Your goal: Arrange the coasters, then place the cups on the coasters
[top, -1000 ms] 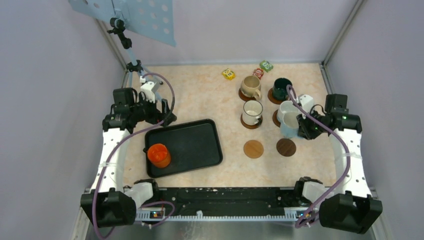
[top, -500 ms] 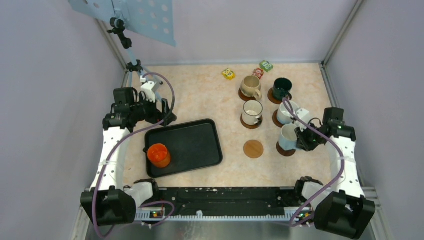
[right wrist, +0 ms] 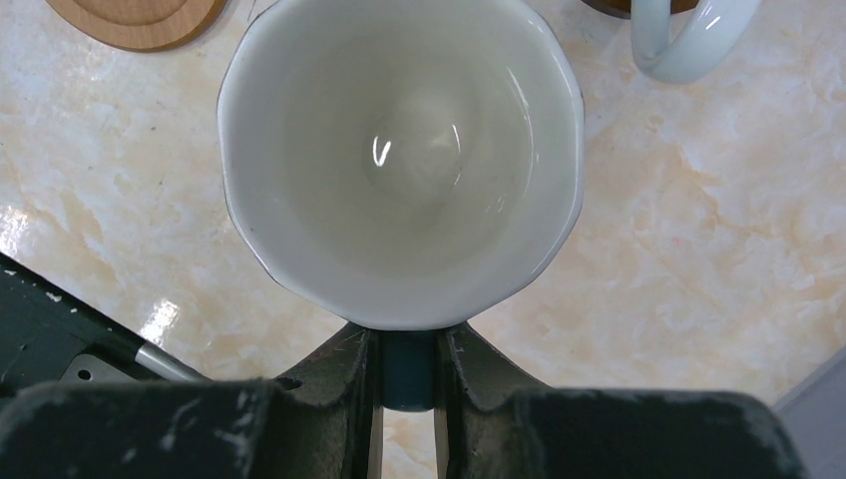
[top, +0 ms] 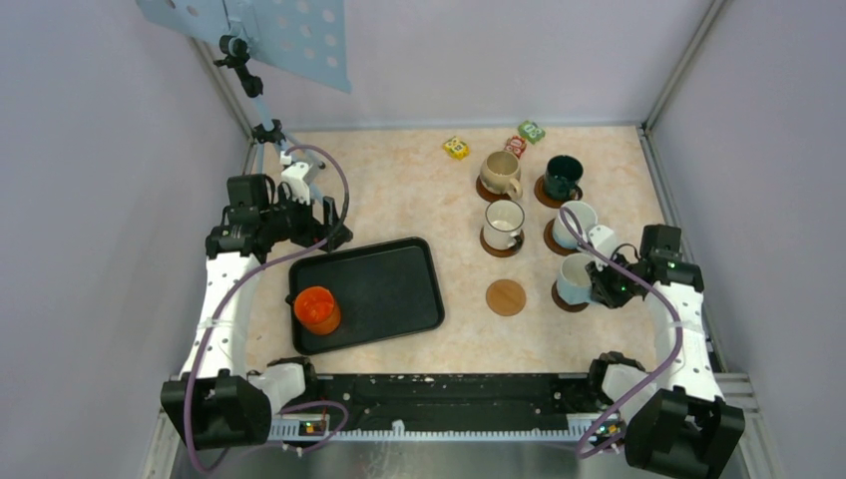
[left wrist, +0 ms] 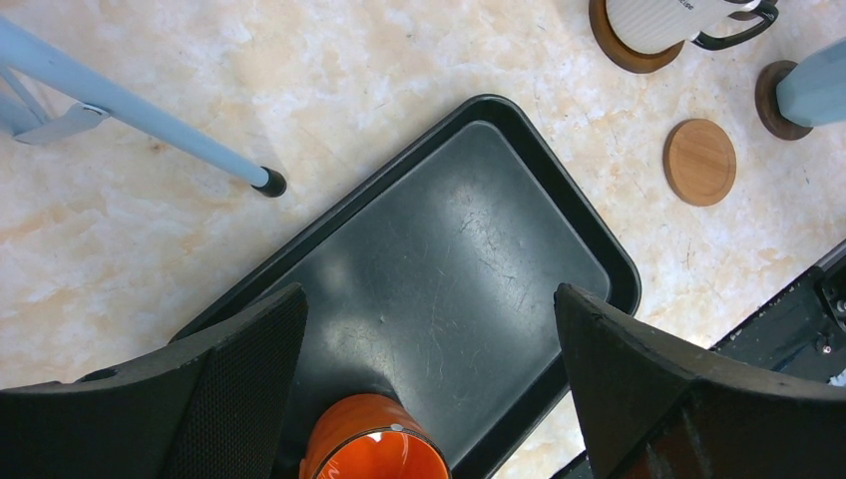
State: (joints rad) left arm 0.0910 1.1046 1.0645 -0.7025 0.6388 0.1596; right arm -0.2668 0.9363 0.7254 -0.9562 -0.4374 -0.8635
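Note:
My right gripper [top: 597,282] is shut on the blue handle [right wrist: 407,364] of a white cup [top: 575,278], which stands over a dark coaster [top: 565,298]. In the right wrist view the cup [right wrist: 399,160] fills the frame above the gripper [right wrist: 407,377]. A bare light-brown coaster [top: 506,296] lies to its left. On coasters behind stand a beige cup [top: 499,173], a dark green cup [top: 562,177], a dark-rimmed white cup [top: 502,224] and a white cup [top: 576,222]. An orange cup [top: 316,309] stands on the black tray [top: 389,284]. My left gripper [top: 334,228] hovers open over the tray's back left, holding nothing.
Small yellow [top: 456,148], red [top: 515,146] and green [top: 531,131] blocks lie at the back of the table. A pale blue perforated board [top: 269,30] on a thin stand [left wrist: 140,110] rises at the back left. Enclosure walls close in both sides.
My right gripper carried the blue-handled cup toward the near edge, from beside the white cup to over the dark coaster, now mostly covered. The left arm stayed still.

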